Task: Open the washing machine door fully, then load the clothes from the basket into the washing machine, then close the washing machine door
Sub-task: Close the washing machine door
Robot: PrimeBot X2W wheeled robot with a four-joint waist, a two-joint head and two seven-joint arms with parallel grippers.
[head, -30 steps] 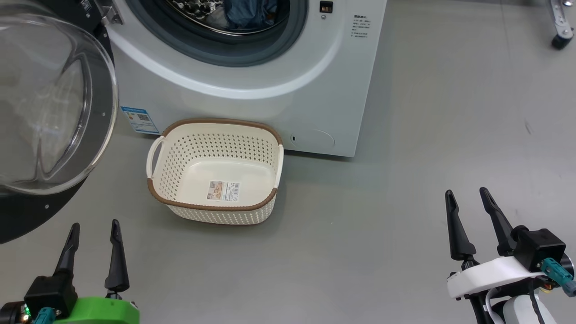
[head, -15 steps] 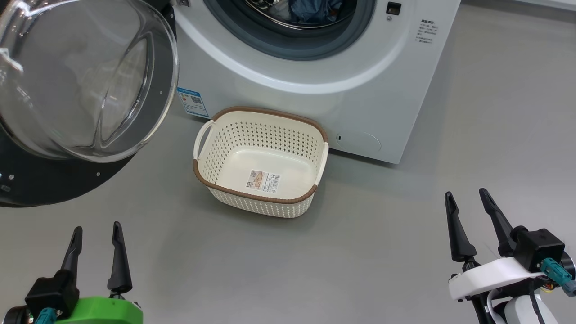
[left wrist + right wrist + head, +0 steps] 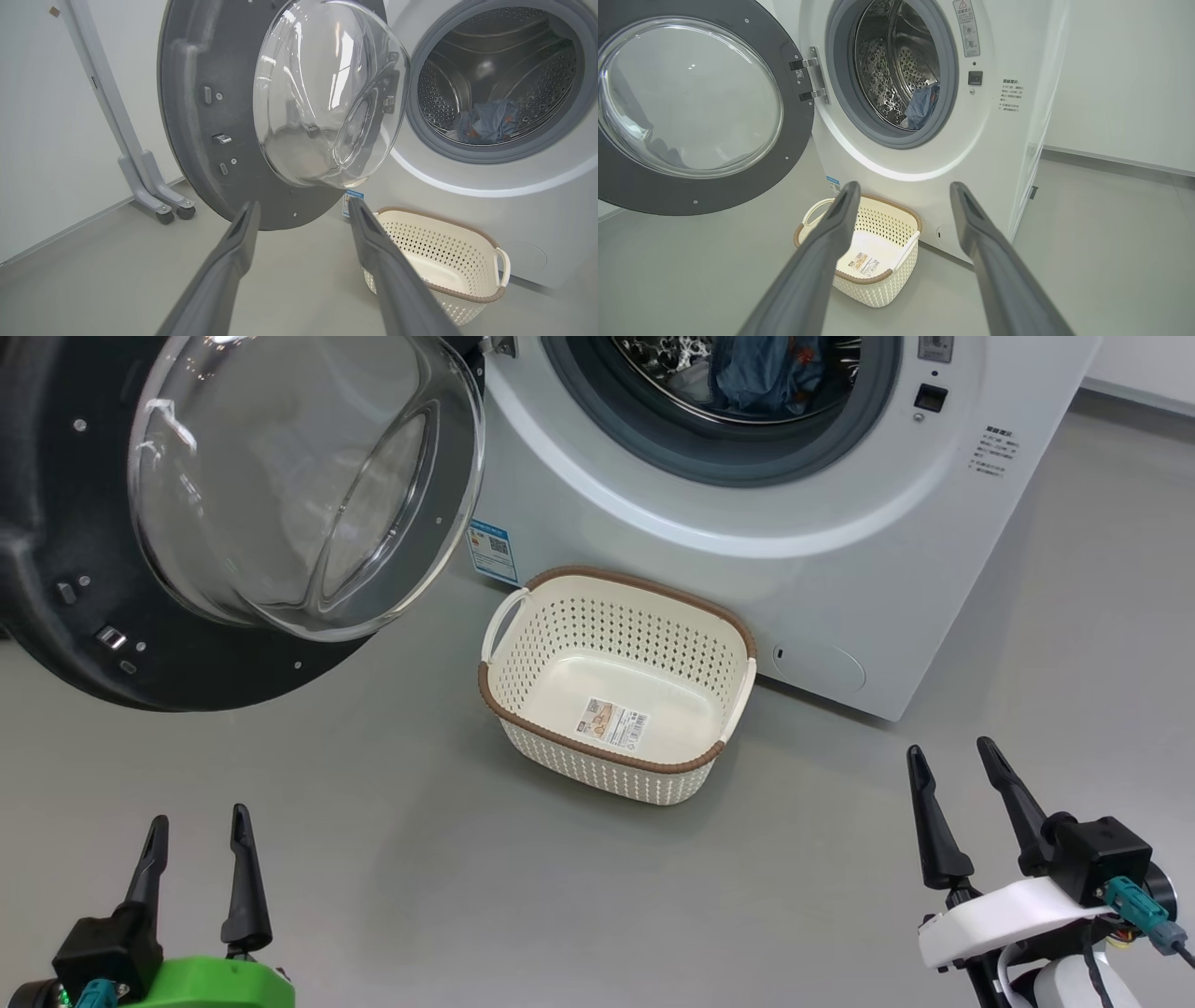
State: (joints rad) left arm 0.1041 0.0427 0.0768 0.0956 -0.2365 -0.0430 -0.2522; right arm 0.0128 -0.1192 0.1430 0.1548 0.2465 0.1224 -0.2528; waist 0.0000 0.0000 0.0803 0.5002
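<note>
Big round black washing machine door (image 3: 65,588): inner face matt dark plastic, slightly grainy. Its bulging clear porthole (image 3: 299,495): glass, v. glossy w/ bright reflections. Big white front-loading washing machine (image 3: 822,551): smooth glossy finish. Grey gasket (image 3: 738,467): matt rubber. Drum (image 3: 495,60): shiny steel, dimpled & perforated. Hinge (image 3: 810,79): bright metal. Light blue garment (image 3: 756,378) in drum: soft cloth, creased, matt. Small cream-white perforated basket (image 3: 621,616): smooth plastic, slight sheen. Its brown rim (image 3: 597,751): moulded w/ woven-look texture. Paper sticker (image 3: 612,721) on its base. Grey floor (image 3: 467,877): smooth, semi-matt. Long fingers of left gripper (image 3: 201,816) & right gripper (image 3: 948,747): matt dark plastic.
</note>
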